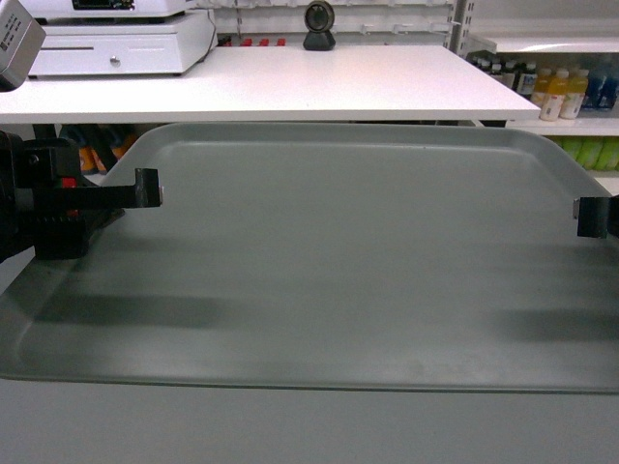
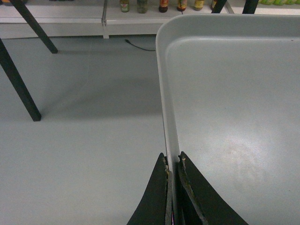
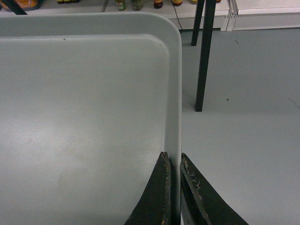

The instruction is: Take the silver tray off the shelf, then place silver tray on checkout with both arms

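The silver tray (image 1: 338, 261) fills the head view, held level in the air above the grey floor, just short of the white checkout (image 1: 319, 87). My left gripper (image 1: 147, 189) is shut on the tray's left rim (image 2: 169, 126), one finger on each side of it. My right gripper (image 1: 592, 217) is shut on the right rim (image 3: 175, 108) in the same way. The tray (image 2: 234, 108) is empty in both wrist views (image 3: 79, 117). The shelf is in view.
On the checkout stand a black round-faced scanner (image 1: 319, 25) at the back and a white cash drawer (image 1: 121, 46) at the left. Its dark slanted legs (image 2: 18, 84) (image 3: 202, 56) stand on the floor beside the tray. Shelves of bottles (image 1: 561, 92) lie to the right.
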Controlling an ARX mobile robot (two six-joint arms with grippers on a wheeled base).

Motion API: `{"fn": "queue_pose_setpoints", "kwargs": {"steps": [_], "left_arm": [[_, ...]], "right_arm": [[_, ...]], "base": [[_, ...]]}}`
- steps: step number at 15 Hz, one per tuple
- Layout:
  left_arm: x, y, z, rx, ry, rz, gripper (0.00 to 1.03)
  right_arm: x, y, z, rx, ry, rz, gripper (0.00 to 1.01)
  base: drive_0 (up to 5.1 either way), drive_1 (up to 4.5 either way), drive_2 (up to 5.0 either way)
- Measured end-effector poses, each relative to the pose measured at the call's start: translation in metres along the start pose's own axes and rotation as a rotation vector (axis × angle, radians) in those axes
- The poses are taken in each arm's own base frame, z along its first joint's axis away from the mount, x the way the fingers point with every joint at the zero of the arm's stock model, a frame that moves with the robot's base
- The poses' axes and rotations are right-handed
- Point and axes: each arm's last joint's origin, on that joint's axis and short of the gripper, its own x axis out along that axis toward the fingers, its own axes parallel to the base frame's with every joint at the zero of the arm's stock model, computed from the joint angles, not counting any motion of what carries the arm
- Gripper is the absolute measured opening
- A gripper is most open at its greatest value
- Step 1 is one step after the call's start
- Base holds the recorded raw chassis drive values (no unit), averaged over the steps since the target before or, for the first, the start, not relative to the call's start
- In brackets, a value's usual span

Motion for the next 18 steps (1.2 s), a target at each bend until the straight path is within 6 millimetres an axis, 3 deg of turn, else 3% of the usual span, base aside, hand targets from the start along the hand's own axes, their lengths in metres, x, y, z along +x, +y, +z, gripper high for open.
{"fn": "queue_pose_setpoints", "kwargs": {"steps": [18], "left_arm": [[0.0,0.0,0.0004,0.0,-0.004,0.0,0.03]], "right_arm": [[0.0,0.0,0.0003,0.0,-0.002,0.0,0.03]], "base": [[0.0,4.29,-4.2]]}}
